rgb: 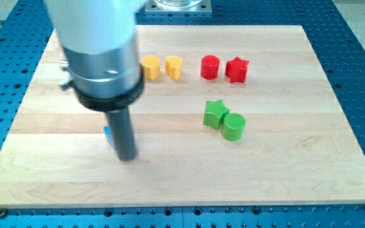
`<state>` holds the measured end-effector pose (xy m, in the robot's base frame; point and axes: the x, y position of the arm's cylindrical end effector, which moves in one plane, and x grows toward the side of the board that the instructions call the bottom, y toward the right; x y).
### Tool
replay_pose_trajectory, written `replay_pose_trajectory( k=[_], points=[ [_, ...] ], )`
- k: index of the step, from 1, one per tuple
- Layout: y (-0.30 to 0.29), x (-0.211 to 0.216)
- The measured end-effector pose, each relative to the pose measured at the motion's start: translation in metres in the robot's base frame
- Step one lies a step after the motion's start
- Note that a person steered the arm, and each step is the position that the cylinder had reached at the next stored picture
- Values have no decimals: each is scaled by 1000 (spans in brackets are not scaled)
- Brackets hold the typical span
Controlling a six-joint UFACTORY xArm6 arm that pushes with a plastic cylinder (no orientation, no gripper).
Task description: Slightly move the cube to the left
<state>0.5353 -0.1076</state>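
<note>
My dark rod comes down at the view's left, and my tip (128,158) rests on the wooden board (284,171). A blue block (107,133), probably the cube, is almost wholly hidden behind the rod; only a small blue sliver shows at the rod's left side, just above and to the left of the tip. Whether the rod touches it I cannot tell.
A yellow block (151,67) and a yellow cylinder-like block (173,67) sit near the top centre. A red cylinder (210,67) and a red star-like block (237,69) lie to their right. A green star (215,114) touches a green cylinder (234,126) at centre right.
</note>
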Motion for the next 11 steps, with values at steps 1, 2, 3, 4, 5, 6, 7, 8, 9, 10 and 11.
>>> replay_pose_trajectory(
  k=[1,2,3,4,5,6,7,8,9,10,11],
  points=[
    [-48,-41],
    [-82,-61],
    [-93,-63],
    [-93,-24],
    [-57,31],
    [-43,30],
    [-15,-16],
    [2,-80],
    [0,-118],
    [-2,-123],
    [10,-99]
  ],
)
